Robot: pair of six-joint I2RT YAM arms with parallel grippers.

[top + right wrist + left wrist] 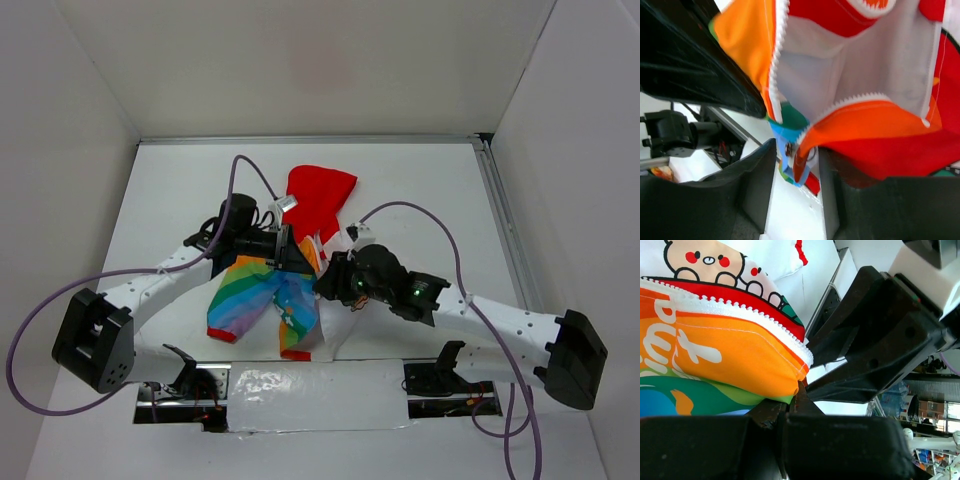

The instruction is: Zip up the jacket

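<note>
The jacket (285,270) lies mid-table, with its red hood (320,195) toward the back and its rainbow sleeves toward the front. My left gripper (291,256) is at the jacket's front opening. In the left wrist view the left gripper (792,399) is shut on the orange-and-green edge of the jacket (715,355), just under the white zipper teeth (740,310). My right gripper (332,282) faces it from the right. In the right wrist view the right gripper (795,185) has its fingers apart, and the metal zipper slider (790,150) hangs between them at the bottom of the open front.
A silvery taped strip (310,390) runs along the near edge between the arm bases. White walls close in the table on three sides, and a metal rail (505,230) runs along the right. Purple cables (245,165) arc over both arms.
</note>
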